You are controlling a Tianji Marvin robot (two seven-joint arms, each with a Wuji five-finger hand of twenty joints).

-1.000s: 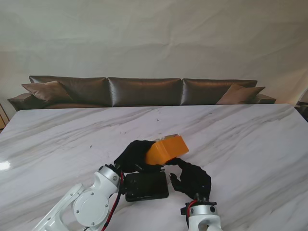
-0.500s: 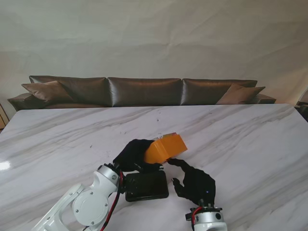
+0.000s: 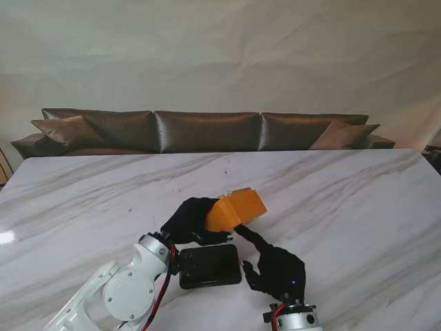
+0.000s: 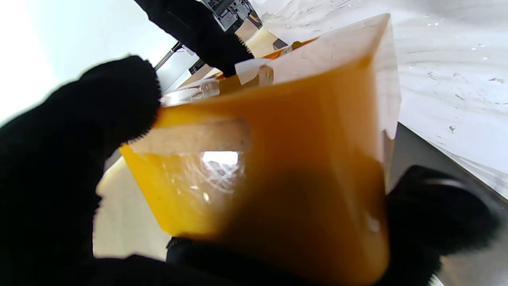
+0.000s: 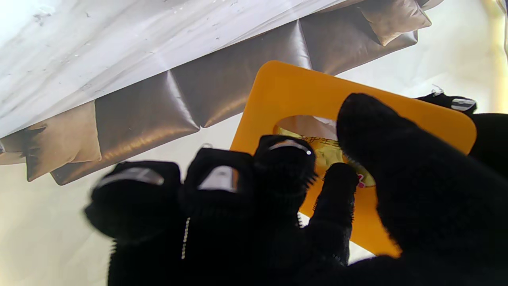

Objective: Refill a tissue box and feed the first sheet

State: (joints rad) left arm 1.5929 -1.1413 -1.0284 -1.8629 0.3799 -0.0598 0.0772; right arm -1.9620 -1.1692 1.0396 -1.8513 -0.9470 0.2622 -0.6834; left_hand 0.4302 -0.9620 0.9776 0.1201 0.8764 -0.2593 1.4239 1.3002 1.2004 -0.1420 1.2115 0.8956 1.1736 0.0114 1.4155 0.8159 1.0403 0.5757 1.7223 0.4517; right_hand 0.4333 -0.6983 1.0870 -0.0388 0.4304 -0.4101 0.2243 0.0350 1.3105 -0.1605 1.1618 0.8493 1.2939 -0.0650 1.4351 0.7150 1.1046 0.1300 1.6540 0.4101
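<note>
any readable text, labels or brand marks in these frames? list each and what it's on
None reads clearly.
Tissue pack seen through the orange tissue box opening: printed characters and a red mark, too small and blurred, partly hidden by the right hand.
Black tray on the table: no marking visible.

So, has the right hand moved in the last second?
Yes. The right hand has drawn back a little nearer to me, its finger now up at the orange tissue box, judged against the black tray, which lies unmoved on the table.

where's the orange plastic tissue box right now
In the stand view, the orange plastic tissue box is near the middle, held off the marble table by the left hand, beyond a black tray.
</note>
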